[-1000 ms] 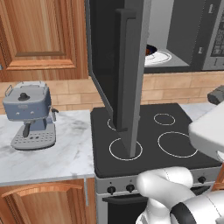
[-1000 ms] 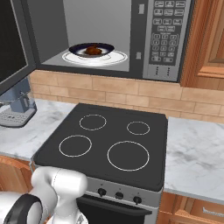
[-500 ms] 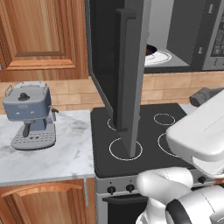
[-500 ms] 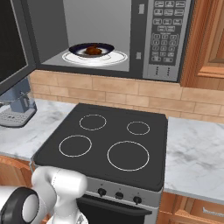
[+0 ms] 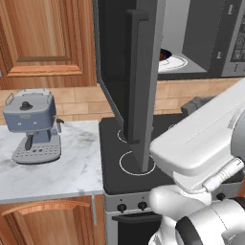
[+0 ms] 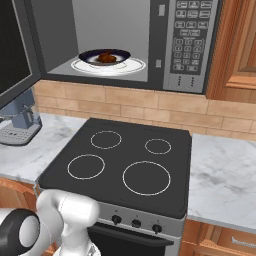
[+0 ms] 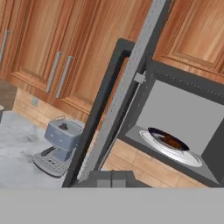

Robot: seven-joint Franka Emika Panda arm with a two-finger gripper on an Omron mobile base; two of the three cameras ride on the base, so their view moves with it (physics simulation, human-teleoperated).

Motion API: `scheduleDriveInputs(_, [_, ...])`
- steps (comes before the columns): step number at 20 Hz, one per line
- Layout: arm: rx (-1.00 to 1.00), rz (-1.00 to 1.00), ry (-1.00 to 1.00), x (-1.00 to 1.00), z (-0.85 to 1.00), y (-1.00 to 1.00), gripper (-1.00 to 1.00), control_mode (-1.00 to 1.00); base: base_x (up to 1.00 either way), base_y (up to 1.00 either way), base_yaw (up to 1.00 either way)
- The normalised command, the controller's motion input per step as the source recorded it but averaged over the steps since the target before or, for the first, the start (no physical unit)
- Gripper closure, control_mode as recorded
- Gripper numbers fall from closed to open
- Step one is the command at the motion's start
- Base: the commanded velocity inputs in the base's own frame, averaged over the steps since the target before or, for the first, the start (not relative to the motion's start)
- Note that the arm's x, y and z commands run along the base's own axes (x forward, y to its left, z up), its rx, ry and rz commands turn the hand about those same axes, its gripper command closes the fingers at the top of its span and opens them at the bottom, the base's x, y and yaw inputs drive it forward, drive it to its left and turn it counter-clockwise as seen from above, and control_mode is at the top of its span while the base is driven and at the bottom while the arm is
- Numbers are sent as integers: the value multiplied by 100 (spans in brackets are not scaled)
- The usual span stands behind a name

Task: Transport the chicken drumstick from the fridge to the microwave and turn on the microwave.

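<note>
Left base view
Microwave (image 5: 201, 43): hanging above the stove, its door (image 5: 136, 81) swinging fully open toward the camera, with the vertical bar handle facing outward.
Plate (image 5: 168, 59): lying on the cavity floor, mostly hidden behind the door edge.
Coffee machine (image 5: 32, 125): standing on the marble counter (image 5: 72, 167) near its left edge, well apart from the stove (image 5: 119, 162).
Arm (image 5: 206, 139): crossing the lower right, its white link covering the right burners.

Right base view
Chicken drumstick (image 6: 106, 58): lying on a dark plate (image 6: 105, 56), which is resting on the white turntable (image 6: 131, 65) inside the open microwave (image 6: 150, 40), toward the left of the cavity.
Keypad (image 6: 189, 40): occupying the right side of the microwave front.
Stove (image 6: 125, 165): showing four ring burners, sitting between two stretches of marble counter (image 6: 225, 175).
Coffee machine (image 6: 20, 122): standing at the counter's left edge, under the open door.

Hand view
Gripper (image 7: 111, 178): fingertips pressing together at the bottom edge, clenched on nothing, apart from the microwave.
Door (image 7: 122, 100): running diagonally across the middle, edge-on.
Chicken drumstick (image 7: 171, 141): sitting on the plate (image 7: 156, 133) inside the cavity, to the right of the door.
Coffee machine (image 7: 59, 144): standing on the counter, lower left.
</note>
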Motion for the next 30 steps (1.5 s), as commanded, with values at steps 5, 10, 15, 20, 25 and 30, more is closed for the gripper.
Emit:
scheduleDriveInputs(5, [0, -2, 0, 20, -5, 29, 100, -100, 0, 0, 0])
scheduleDriveInputs(10, [-1, -9, 0, 29, -6, 26, 100, -100, 0, 0, 0])
scheduleDriveInputs(15, [-1, -15, -3, 9, -9, 33, 100, -100, 0, 0, 0])
scheduleDriveInputs(20, [0, -17, -1, 14, -11, 22, 100, -100, 0, 0, 0])
scheduleDriveInputs(25, [0, -15, 0, 27, -16, 22, 100, -100, 0, 0, 0])
scheduleDriveInputs(30, [-4, -15, 0, 27, -29, 26, 100, -100, 0, 0, 0])
